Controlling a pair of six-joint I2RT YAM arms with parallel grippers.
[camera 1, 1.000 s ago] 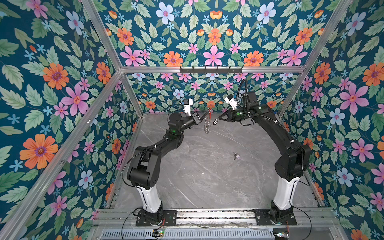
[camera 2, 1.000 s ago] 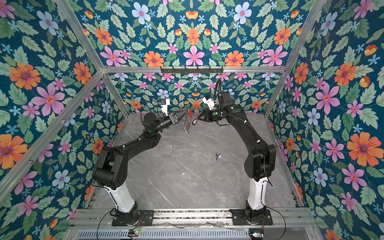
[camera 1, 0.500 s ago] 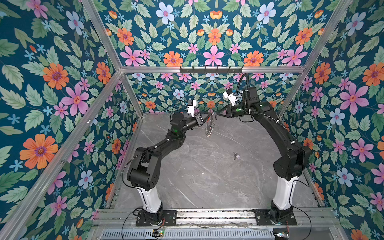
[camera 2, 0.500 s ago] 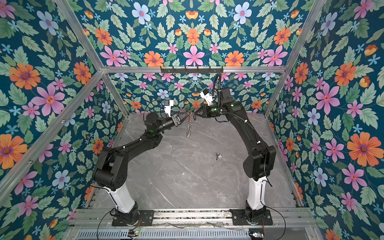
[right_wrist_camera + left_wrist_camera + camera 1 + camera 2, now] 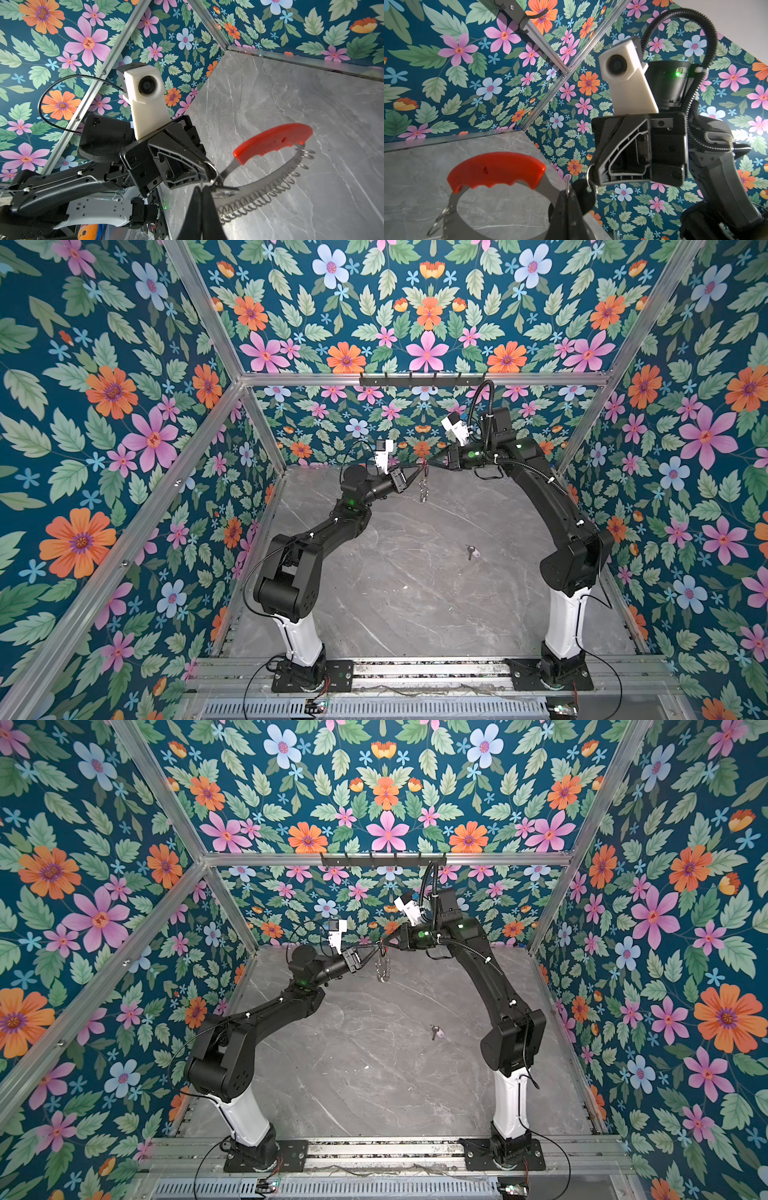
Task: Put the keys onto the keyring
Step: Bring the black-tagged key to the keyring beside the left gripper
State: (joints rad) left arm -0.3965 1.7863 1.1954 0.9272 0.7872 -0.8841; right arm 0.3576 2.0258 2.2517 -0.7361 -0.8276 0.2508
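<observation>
1. Left jaws: closed on the metal band of the keyring (image 5: 496, 168) just beside its red grip. They hold the loop aloft so that it hangs free above the surface (image 5: 395, 593).
2. Right jaws: closed and almost tip to tip with the left jaws, at a dark key (image 5: 583, 195) by the band's end. Whether they pinch it cannot be told. The likely purpose is that one arm steadies the loop while the other feeds a key on.
3. Keyring: a silver band with a red scalloped grip and a row of small rings along its lower arc.
4. Tagged key (image 5: 471, 551): lies on the surface, well apart from the keyring, not yet threaded.
</observation>
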